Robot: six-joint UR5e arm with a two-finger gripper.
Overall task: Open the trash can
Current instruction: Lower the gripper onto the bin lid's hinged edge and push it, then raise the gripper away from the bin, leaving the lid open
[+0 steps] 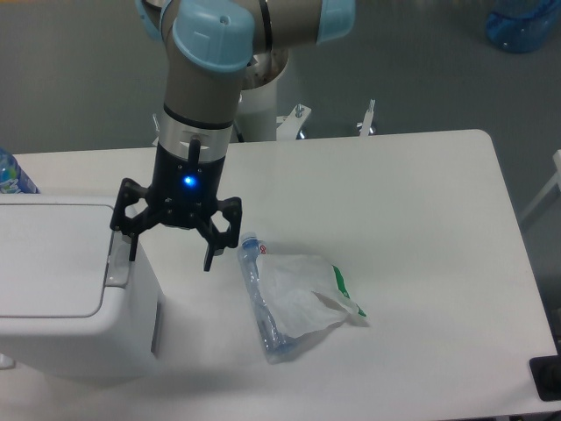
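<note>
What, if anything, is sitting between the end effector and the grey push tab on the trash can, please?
Nothing visible. The open end effector hangs right beside the trash can, one finger over the grey push tab. The bottle with its bag lies on the table on the other side, clear of that path.
</note>
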